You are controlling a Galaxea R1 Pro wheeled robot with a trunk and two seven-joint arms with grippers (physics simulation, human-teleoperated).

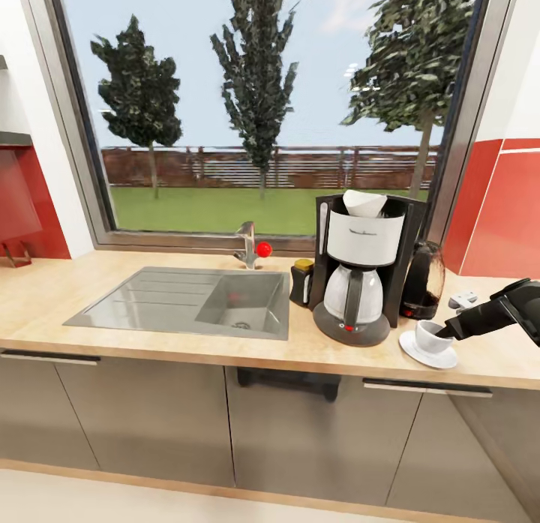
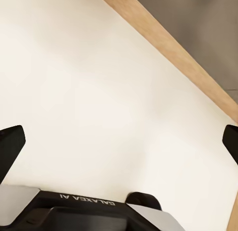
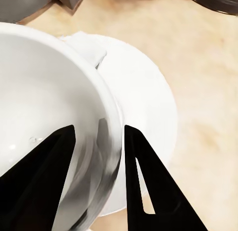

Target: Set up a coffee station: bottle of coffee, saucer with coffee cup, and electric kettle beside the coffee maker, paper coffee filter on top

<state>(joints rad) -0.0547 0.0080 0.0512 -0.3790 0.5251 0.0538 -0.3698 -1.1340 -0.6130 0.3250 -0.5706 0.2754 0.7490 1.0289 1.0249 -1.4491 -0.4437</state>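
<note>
White coffee cup (image 1: pixel 433 335) sits on its saucer (image 1: pixel 426 353), lower right; right gripper (image 3: pixel 99 146) apparently pinches its rim. Left gripper (image 2: pixel 119 141) jaws spread over pale floor (image 2: pixel 99 92).

Before me a wide window (image 1: pixel 262 110) shows trees, a fence and lawn under daylight. Below the window, a wooden worktop (image 1: pixel 45 298) carries a steel sink (image 1: pixel 187 302) with a tap (image 1: pixel 246 245) behind it. Red wall panels (image 1: pixel 502 208) flank the window; grey cabinets (image 1: pixel 150 425) stand under the worktop, above a pale floor (image 1: pixel 112 500).
</note>
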